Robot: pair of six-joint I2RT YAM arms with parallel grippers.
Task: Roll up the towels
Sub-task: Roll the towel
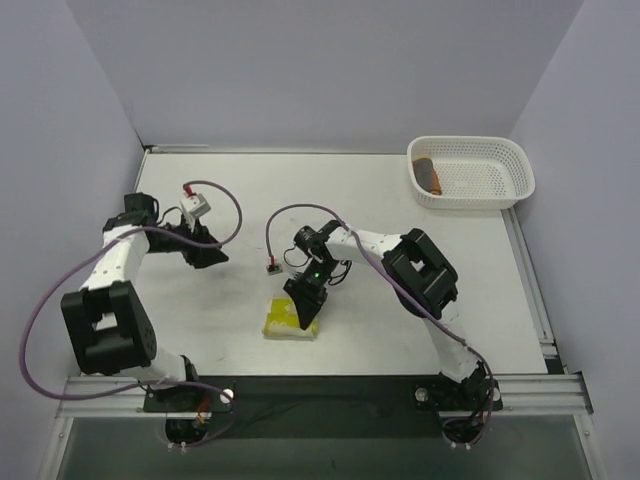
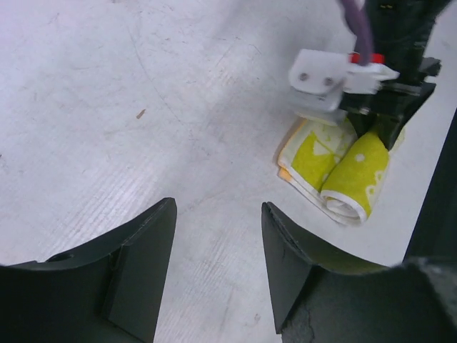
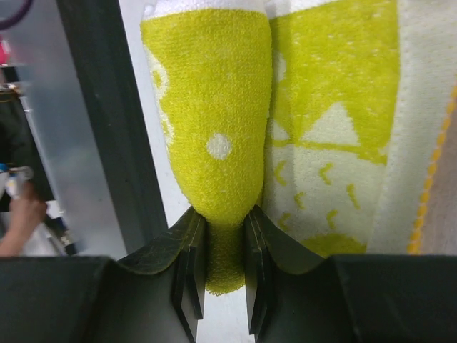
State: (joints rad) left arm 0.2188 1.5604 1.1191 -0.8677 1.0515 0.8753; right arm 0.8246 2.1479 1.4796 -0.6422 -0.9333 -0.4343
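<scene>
Right wrist: R gripper (image 3: 225, 229) tight on yellow towel (image 3: 214, 107) roll, unclear from top; L gripper (image 2: 218, 214) splayed, empty.

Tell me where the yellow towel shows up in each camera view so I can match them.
Top external: yellow towel low centre, under the right arm.
Left wrist: towel right of centre, partly rolled.
Right wrist: towel fills the upper frame.
Shared landmark: the right gripper pinching the roll's end.
</scene>
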